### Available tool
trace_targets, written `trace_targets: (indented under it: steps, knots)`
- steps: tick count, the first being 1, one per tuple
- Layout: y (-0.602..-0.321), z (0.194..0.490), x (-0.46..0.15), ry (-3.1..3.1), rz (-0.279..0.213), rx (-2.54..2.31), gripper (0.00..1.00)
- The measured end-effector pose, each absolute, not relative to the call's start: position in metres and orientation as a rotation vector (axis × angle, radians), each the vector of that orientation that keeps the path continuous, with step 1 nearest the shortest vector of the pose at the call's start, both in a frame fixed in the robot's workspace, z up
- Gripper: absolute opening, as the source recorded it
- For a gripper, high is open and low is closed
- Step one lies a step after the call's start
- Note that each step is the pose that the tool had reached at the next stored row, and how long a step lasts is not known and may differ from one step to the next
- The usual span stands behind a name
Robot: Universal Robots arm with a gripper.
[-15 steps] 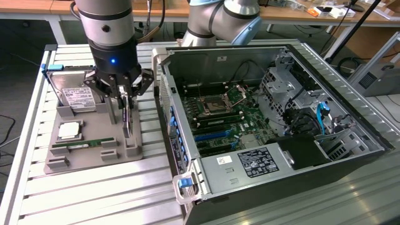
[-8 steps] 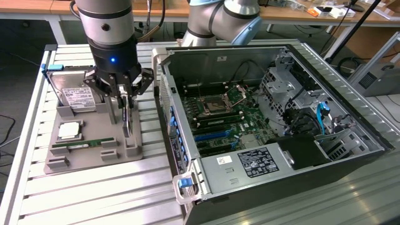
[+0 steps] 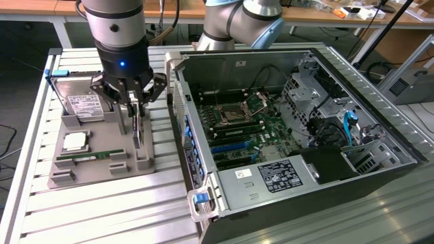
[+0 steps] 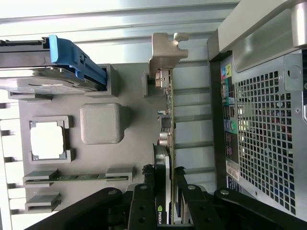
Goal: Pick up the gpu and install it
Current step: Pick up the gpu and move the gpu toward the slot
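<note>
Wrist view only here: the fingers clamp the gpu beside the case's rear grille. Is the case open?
Observer: Yes. The case lies with its open side up, and the motherboard is exposed.
Operator: Any free slot for the card?
Observer: The blue slots on the board look bare.
Operator: How does the arm stand?
Observer: The arm comes straight down over the tray. A blue light is lit above the gripper, which holds the gpu on edge.
</note>
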State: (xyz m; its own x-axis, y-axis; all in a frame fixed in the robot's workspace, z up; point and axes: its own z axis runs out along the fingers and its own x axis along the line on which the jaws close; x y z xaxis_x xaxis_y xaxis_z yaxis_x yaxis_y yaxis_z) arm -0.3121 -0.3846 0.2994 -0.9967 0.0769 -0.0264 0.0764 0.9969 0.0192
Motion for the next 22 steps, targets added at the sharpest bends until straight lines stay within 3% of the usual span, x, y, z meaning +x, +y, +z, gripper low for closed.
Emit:
trace_targets:
  steps: [22]
  knots:
    - [-0.3846,0.3048,-0.3121,3.112,0.028,0.119,0.27]
